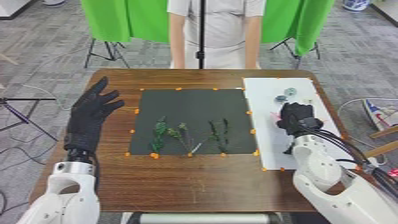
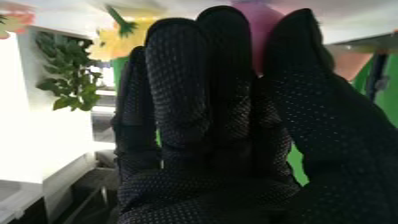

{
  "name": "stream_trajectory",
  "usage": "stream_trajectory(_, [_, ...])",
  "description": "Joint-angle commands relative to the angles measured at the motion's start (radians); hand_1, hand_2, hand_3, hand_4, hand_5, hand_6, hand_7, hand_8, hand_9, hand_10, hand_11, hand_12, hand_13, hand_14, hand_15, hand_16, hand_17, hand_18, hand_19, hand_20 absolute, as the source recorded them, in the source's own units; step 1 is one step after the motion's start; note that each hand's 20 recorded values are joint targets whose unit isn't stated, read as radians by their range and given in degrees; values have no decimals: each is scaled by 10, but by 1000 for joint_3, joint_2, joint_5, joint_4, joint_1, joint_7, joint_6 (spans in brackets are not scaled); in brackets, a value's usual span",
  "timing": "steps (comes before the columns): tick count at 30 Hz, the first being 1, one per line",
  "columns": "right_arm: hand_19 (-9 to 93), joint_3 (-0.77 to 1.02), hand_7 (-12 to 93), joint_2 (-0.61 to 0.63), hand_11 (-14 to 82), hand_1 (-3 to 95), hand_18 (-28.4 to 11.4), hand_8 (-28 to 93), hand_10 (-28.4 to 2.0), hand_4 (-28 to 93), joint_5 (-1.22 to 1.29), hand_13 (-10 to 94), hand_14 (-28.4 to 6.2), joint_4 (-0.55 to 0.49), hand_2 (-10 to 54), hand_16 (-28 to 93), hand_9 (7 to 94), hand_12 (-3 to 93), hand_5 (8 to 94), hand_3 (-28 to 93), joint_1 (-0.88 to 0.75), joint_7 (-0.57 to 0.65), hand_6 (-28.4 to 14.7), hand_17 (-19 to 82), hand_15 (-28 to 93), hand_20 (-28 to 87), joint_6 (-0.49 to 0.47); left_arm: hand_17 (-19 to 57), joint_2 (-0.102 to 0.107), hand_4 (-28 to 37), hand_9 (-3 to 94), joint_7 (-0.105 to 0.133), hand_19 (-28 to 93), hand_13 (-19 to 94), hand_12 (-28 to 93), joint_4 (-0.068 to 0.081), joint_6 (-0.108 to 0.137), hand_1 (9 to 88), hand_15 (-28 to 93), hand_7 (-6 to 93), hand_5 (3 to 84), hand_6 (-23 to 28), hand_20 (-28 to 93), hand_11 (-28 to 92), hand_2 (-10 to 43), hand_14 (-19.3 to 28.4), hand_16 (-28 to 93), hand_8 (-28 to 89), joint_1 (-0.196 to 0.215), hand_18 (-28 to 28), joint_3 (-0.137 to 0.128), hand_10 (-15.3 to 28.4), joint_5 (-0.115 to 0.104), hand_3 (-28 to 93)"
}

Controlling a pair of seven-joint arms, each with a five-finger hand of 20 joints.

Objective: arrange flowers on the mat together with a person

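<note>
Right hand (image 1: 300, 118) is over the white sheet (image 1: 277, 159), on the right side of the table. Fingers are straight, thumb close by, gap narrow. A blurred pink flower (image 2: 256, 27) shows in that gap; can't tell if it's gripped. Yellow flower (image 2: 131, 37) is near the fingertips in the wrist view, an orange-pink one (image 2: 15, 22) farther out. Pale blue-grey flowers (image 1: 290, 92) lie on the sheet, just past the hand on the far side.

Next to the sheet, toward the left: dark mat (image 1: 200, 107). Green sprigs (image 1: 159, 132) lie across its near half, stems toward the robot. Orange bits (image 1: 155, 155) dot the mat's edges.

Left hand (image 1: 87, 112) is beside the mat, off its left edge, fingers extended and spread, nothing in it. Brown table (image 1: 195, 187) under everything. Green cloth (image 1: 129, 22) hangs beyond the far edge.
</note>
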Motion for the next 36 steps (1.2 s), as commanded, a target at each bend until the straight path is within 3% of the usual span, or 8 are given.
stream_trajectory(1, [790, 6, 260, 0, 319, 556, -164, -7, -51, -282, -23, 815, -38, -23, -95, 210, 873, 333, 815, 625, 9, 18, 45, 302, 570, 175, 53, -89, -1, -283, 374, 2, 446, 281, 97, 8, 6, 214, 488, 95, 345, 49, 138, 230, 69, 256, -78, -79, 9, 239, 0, 176, -5, 790])
stream_trajectory(7, [794, 20, 248, -13, 328, 554, -161, 6, -53, -283, -59, 818, -41, -117, -95, 222, 876, 335, 823, 640, 17, -57, 40, 303, 574, 173, 133, -89, -2, -283, 374, 4, 449, 282, 97, 5, 6, 218, 490, 95, 345, 49, 140, 230, 69, 257, -79, -80, 15, 237, -6, 177, -3, 789])
stream_trajectory(12, [795, -109, 243, -83, 328, 554, -160, 12, -53, -283, -56, 814, -40, -165, -95, 227, 876, 338, 826, 646, 141, -150, 36, 300, 577, 173, 165, -88, 5, -283, 374, 10, 450, 282, 97, 2, 15, 218, 490, 95, 344, 48, 142, 231, 69, 256, -79, -80, 15, 236, -7, 177, -8, 788])
stream_trajectory(14, [795, -199, 243, -138, 331, 553, -159, 14, -53, -283, -37, 812, -41, -152, -95, 229, 875, 340, 827, 647, 223, -192, 36, 299, 579, 173, 158, -88, 9, -283, 374, 12, 451, 281, 96, 3, 19, 218, 490, 95, 345, 49, 142, 230, 68, 257, -79, -80, 12, 236, -5, 177, -12, 788])
stream_trajectory(17, [792, -340, 244, -260, 336, 551, -156, 18, -53, -283, -35, 803, -40, -88, -95, 235, 866, 348, 823, 649, 362, -292, 34, 291, 588, 173, 55, -87, 11, -283, 375, 23, 453, 282, 96, -5, 30, 217, 490, 96, 344, 49, 144, 231, 66, 256, -79, -80, 30, 237, -17, 177, -22, 791])
stream_trajectory(22, [785, -498, 251, -394, 343, 546, -155, 17, -54, -283, -59, 791, -41, 34, -95, 236, 858, 351, 817, 654, 484, -343, 35, 283, 597, 174, 44, -87, 10, -283, 377, 34, 459, 283, 97, 10, 33, 217, 491, 96, 345, 50, 147, 233, 66, 257, -79, -80, -15, 238, 14, 179, -22, 791])
stream_trajectory(27, [781, -550, 257, -471, 362, 545, -156, 12, -54, -283, -127, 787, -43, 92, -95, 237, 854, 350, 816, 656, 483, -405, 36, 279, 613, 179, 3, -84, 11, -283, 379, 44, 463, 287, 97, 18, 31, 222, 496, 95, 348, 51, 150, 238, 65, 257, -79, -80, -53, 237, 32, 178, -19, 795])
stream_trajectory(36, [770, -650, 266, -506, 398, 538, -157, 4, -61, -283, -218, 771, -47, 109, -95, 241, 834, 341, 805, 653, 513, -395, 43, 265, 636, 190, -58, -83, 9, -283, 380, 13, 467, 287, 96, 43, 2, 225, 498, 96, 350, 51, 153, 240, 64, 257, -81, -80, -128, 237, 71, 179, -4, 795])
